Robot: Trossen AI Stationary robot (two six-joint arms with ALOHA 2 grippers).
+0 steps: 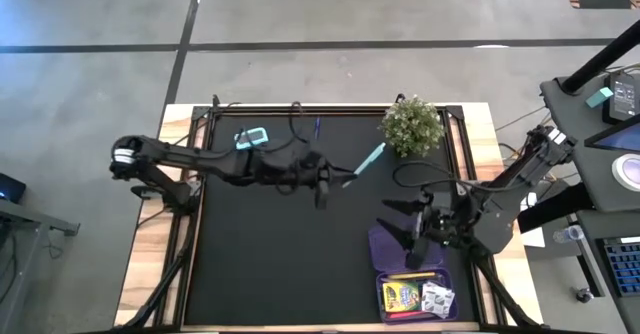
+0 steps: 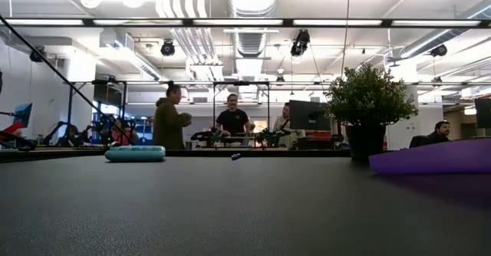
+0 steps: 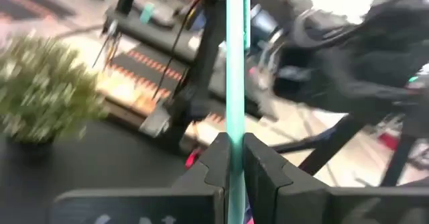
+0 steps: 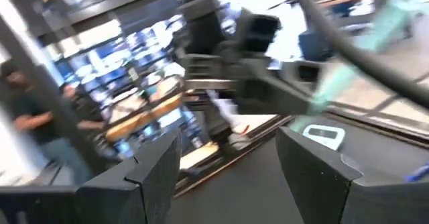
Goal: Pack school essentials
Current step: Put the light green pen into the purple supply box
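Observation:
My left gripper (image 1: 335,181) hangs over the middle of the black mat, shut on a teal pen (image 1: 368,161) that points toward the bushy potted plant (image 1: 412,124). My right gripper (image 1: 390,217) is open above the far end of the purple case (image 1: 405,249). In its own view the fingers stand wide apart (image 4: 228,163) with nothing between them. A yellow-green crayon box (image 1: 400,294) and a white packet (image 1: 437,297) lie in the case's near end. A blue pen (image 1: 316,127) and a teal oblong thing (image 1: 250,137) lie on the mat near its far edge. My left gripper pinches the teal pen between its two fingers at the pen's lower part (image 3: 234,150). The pen runs along the fingers and sticks out past their tips (image 3: 238,23). It is lifted clear of the mat, slanting toward the table's far right.
The plant (image 2: 368,103) stands at the mat's far right, just beyond the pen's tip. The purple case (image 2: 437,158) lies by the right edge. The teal thing (image 2: 135,153) sits far left. People stand in the room behind the table. Bare mat spreads across the near left.

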